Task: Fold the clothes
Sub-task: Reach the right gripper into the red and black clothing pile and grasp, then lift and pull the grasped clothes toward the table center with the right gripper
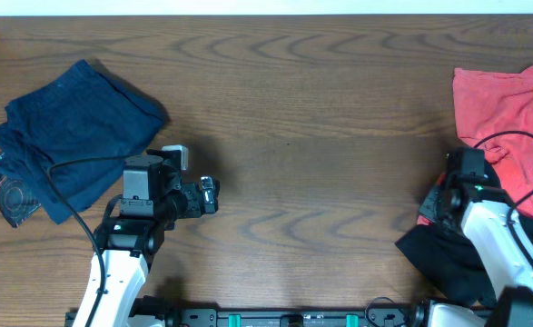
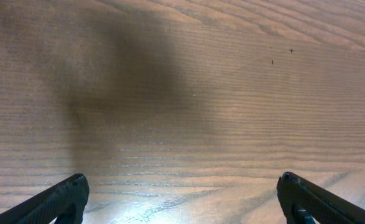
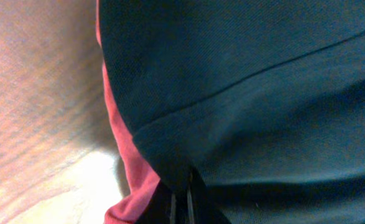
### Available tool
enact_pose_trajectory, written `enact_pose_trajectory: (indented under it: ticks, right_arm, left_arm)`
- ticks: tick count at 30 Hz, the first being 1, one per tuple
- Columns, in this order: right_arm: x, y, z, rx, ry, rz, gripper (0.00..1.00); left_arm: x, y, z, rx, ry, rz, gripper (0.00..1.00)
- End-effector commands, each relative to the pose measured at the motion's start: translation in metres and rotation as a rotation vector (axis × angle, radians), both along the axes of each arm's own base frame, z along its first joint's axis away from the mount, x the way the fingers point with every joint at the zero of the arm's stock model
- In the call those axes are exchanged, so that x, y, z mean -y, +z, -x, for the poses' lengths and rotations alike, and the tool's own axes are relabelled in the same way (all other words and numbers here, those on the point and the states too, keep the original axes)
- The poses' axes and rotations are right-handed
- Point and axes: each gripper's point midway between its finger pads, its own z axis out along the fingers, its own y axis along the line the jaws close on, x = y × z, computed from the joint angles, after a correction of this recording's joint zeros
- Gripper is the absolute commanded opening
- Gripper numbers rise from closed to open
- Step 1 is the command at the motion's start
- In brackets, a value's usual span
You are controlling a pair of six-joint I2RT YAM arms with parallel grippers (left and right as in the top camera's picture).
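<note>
A pile of dark blue clothes (image 1: 71, 136) lies at the far left of the table. A red garment (image 1: 511, 104) lies at the far right, and a black garment (image 1: 443, 259) lies at the front right, partly under my right arm. My left gripper (image 1: 210, 195) is open and empty over bare wood (image 2: 182, 199), right of the blue pile and apart from it. My right gripper (image 1: 429, 207) is at the left edge of the black garment. In the right wrist view its fingers (image 3: 182, 196) are shut on the dark cloth (image 3: 244, 81), with a red edge (image 3: 129, 180) beside it.
The wooden table (image 1: 320, 118) stretches between the two arms. A cable (image 1: 75, 195) runs from my left arm across the blue pile's edge. The table's front edge is close behind both arm bases.
</note>
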Motion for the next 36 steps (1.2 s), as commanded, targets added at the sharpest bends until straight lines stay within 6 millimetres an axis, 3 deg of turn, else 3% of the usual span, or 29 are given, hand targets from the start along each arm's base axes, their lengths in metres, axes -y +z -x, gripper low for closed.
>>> enact_pose_trajectory:
  ticks: [1,5,7,8,12,16,18,20,22,24,26,28,30,32,35,36]
  right_arm:
    - [0.024,0.067,-0.031,0.201,-0.076,0.056,0.01]
    - [0.049,0.154,-0.049,0.403,-0.057,0.124,0.01]
    - [0.049,0.191,-0.056,0.49,0.034,0.147,0.01]
    - [0.043,0.211,-0.062,0.545,0.112,0.153,0.01]
    - [0.017,0.252,-0.079,0.693,0.324,0.131,0.01]
    - [-0.046,0.32,-0.098,0.971,0.665,0.006,0.01]
    - [-0.055,0.353,-0.1,1.073,0.714,0.022,0.02]
    - [-0.051,0.373,-0.099,1.117,0.675,0.043,0.01]
    - [-0.048,0.377,-0.099,1.119,0.658,0.054,0.01]
    - [-0.042,0.366,-0.097,1.071,0.625,0.06,0.01]
    - [-0.027,0.342,-0.092,0.961,0.554,0.093,0.01]
    - [0.002,0.311,-0.078,0.793,0.416,0.162,0.01]
    - [0.042,0.279,-0.053,0.576,0.25,0.283,0.01]
    - [0.086,0.26,-0.018,0.356,0.059,0.438,0.02]
    - [0.139,0.26,0.037,0.17,-0.315,0.647,0.04]
    - [0.147,0.26,0.044,0.17,-0.397,0.659,0.13]
  left_arm:
    - [0.003,0.008,-0.004,0.013,-0.003,0.016,0.98]
    - [0.003,0.008,-0.004,0.013,-0.003,0.016,0.98]
    - [0.003,0.008,-0.004,0.013,-0.003,0.016,0.98]
    - [0.003,0.008,-0.004,0.015,-0.003,0.016,0.98]
    - [0.003,0.009,-0.005,0.02,-0.003,0.017,0.98]
    - [0.003,0.009,-0.005,0.02,-0.003,0.017,0.98]
    - [0.003,0.009,-0.005,0.02,-0.003,0.017,0.98]
    - [0.003,0.009,-0.005,0.02,-0.003,0.017,0.98]
    - [0.003,0.009,-0.005,0.019,-0.003,0.017,0.98]
    - [0.003,0.009,-0.005,0.02,-0.003,0.017,0.98]
    - [0.003,0.009,-0.005,0.02,-0.003,0.016,0.98]
    - [0.003,0.009,-0.005,0.02,-0.003,0.016,0.98]
    - [0.003,0.009,-0.005,0.02,-0.003,0.016,0.98]
    - [0.003,0.009,-0.005,0.02,-0.003,0.016,0.98]
    - [0.003,0.009,-0.005,0.02,-0.003,0.016,0.98]
    - [0.003,0.009,-0.005,0.02,-0.003,0.016,0.98]
